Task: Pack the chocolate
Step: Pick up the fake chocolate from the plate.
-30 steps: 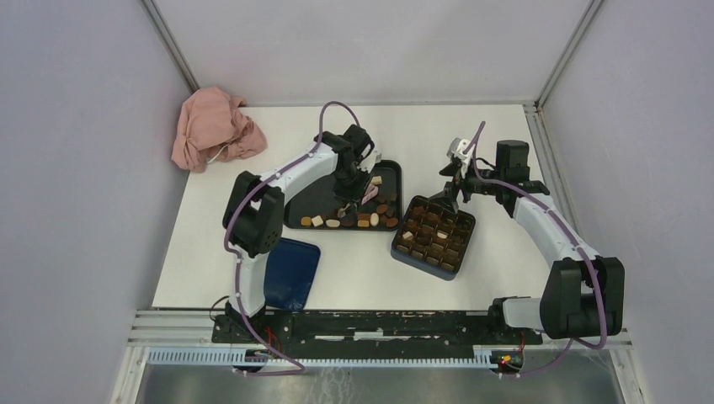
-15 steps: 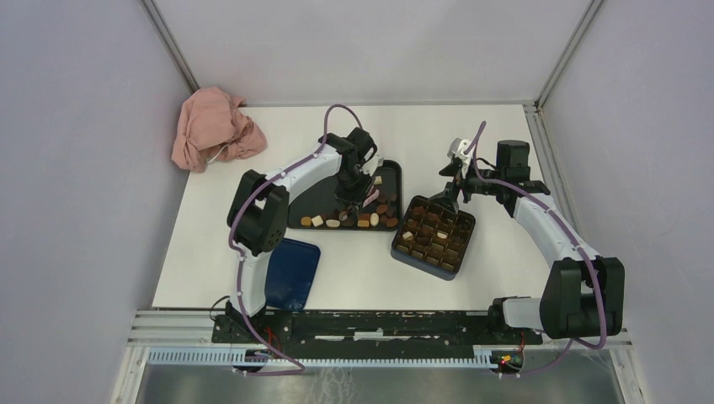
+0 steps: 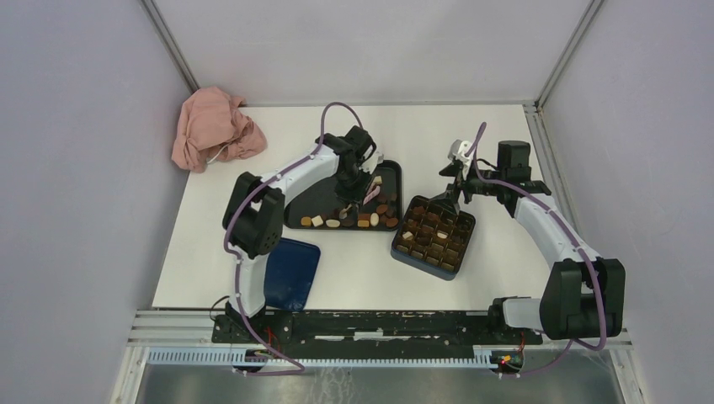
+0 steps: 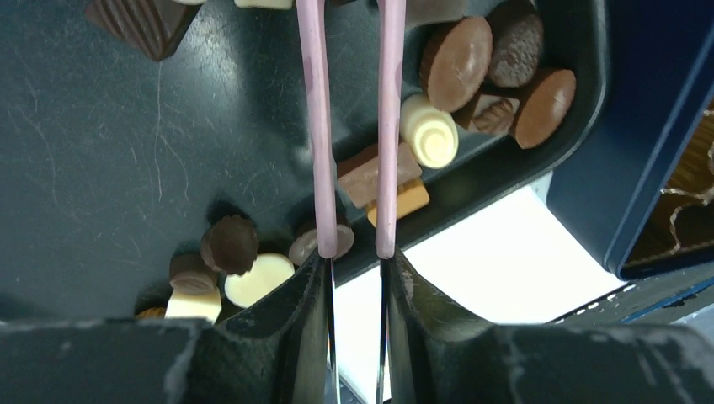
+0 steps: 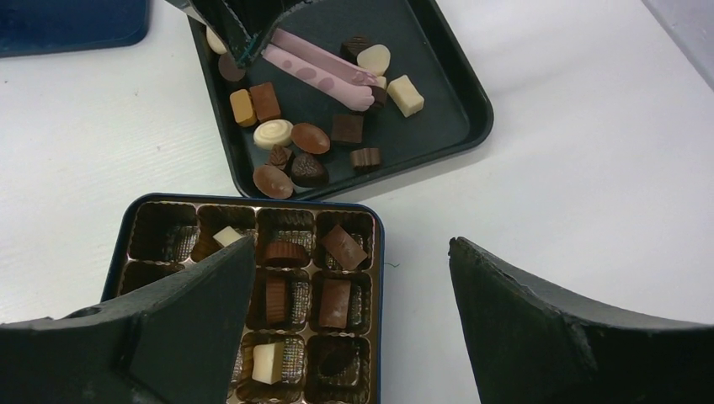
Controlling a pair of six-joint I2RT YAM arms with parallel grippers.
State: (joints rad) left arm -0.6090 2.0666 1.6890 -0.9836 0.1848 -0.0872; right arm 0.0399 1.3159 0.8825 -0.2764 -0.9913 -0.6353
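Pinching slim pink tongs [image 4: 313,126], left fingers [image 4: 278,324] hang over domed chocolate [image 4: 455,63].

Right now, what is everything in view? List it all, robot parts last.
table: one, white, under everything
cloth: one, pink, far left corner of the table
tray: one, black, mid-table under the left arm
chocolates: many, dark brown, tan and cream, some loose in the tray, some in box cells
tongs: one pair, pink, over the tray
box: one, dark blue with brown grid insert, right of the tray, partly filled
lid: one, dark blue, near edge by the left arm's base
left arm: white and black, over the tray, jaws shut on the tongs
right arm: white and black, jaws open and empty above the box's far side
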